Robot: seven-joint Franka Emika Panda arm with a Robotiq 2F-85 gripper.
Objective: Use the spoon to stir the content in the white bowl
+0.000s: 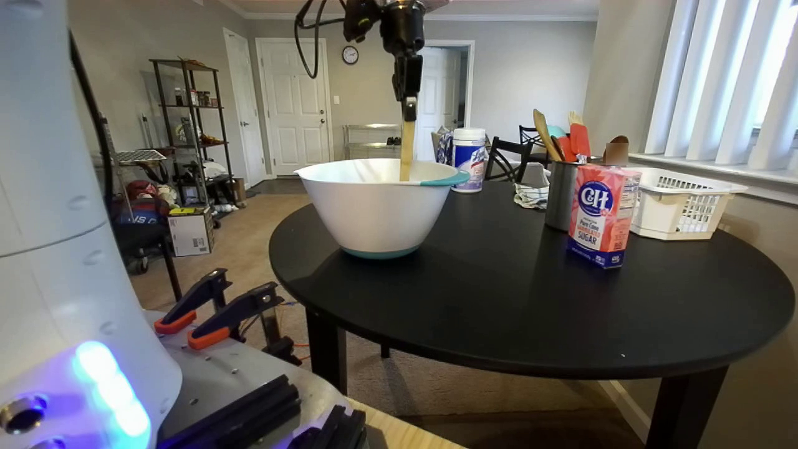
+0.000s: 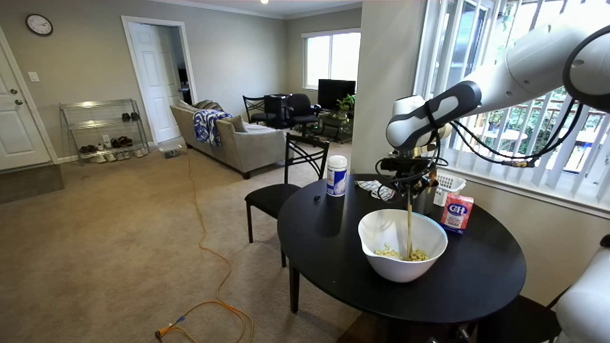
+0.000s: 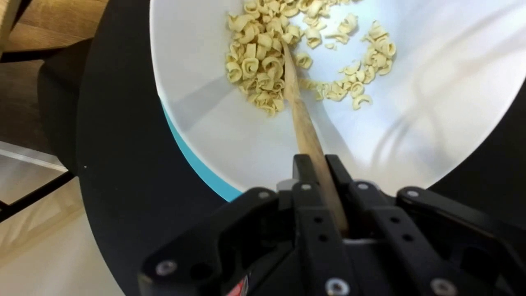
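the gripper (image 3: pixel 320 164) pinches the spoon (image 3: pixel 304 123), its lower end in the pasta (image 3: pixel 263 61) inside the white bowl (image 1: pixel 380 215) near an edge of the worktop (image 1: pixel 486 293), where stirring too hard could tip the bowl.

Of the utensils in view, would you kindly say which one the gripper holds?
The pale wooden spoon reaching into the white bowl: it alone is clamped in the gripper; the other utensils stand in the grey holder.

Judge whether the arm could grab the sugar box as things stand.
Probably not yet: the end effector is closed on the spoon, whose lower end sits among the pasta-like pieces in the bowl. It would likely have to release that first; the sugar box itself stands upright, uncovered.
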